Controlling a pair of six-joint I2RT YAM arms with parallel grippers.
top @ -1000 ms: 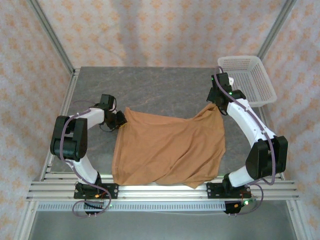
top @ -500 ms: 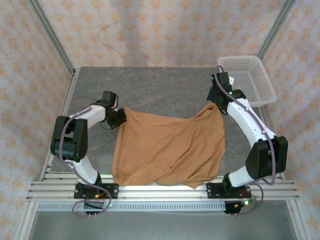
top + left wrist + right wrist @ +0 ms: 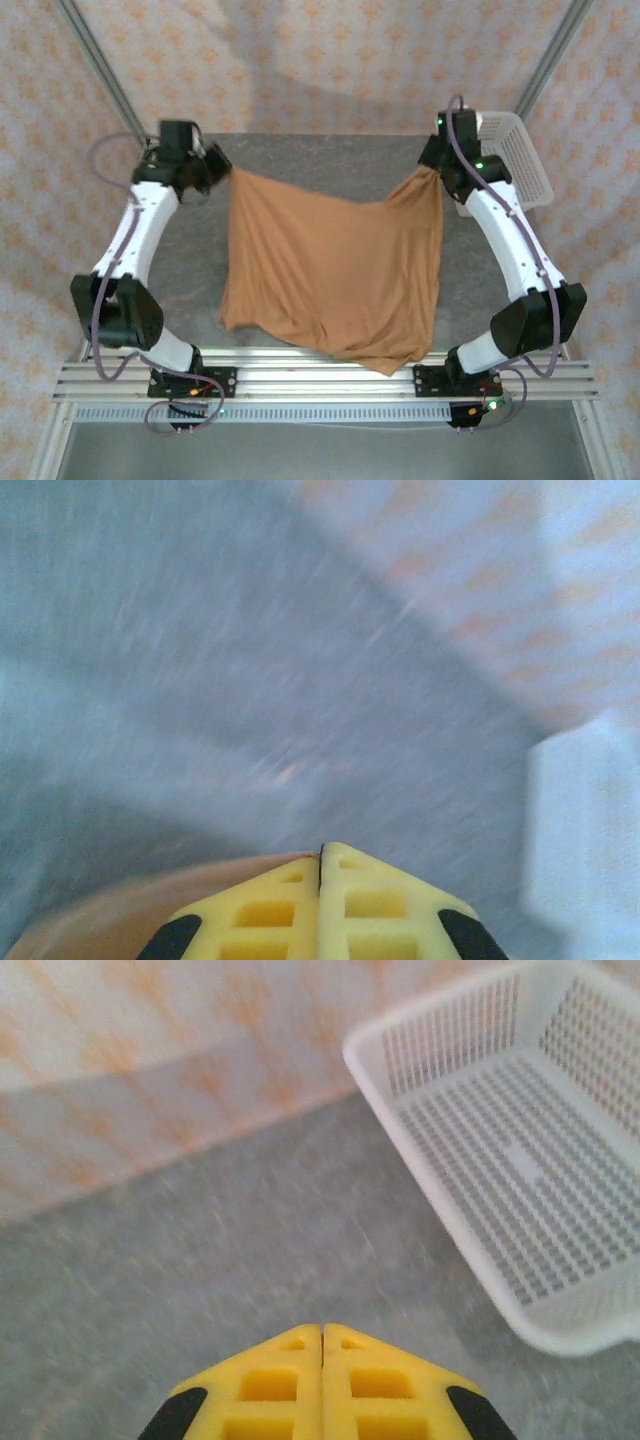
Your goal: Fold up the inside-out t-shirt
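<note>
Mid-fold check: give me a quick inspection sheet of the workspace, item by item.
Surface: grey table, bare beyond the shirt.
Job's things: orange-tan t-shirt held up by two top corners, spread between the arms, lower hem trailing at the near edge.
Clutter: white basket at the far right corner.
Grippers: left gripper and right gripper both shut on shirt corners.
Cables: cable loops along both arms, off the cloth.
Surroundings: patterned curtain walls, metal frame.
</note>
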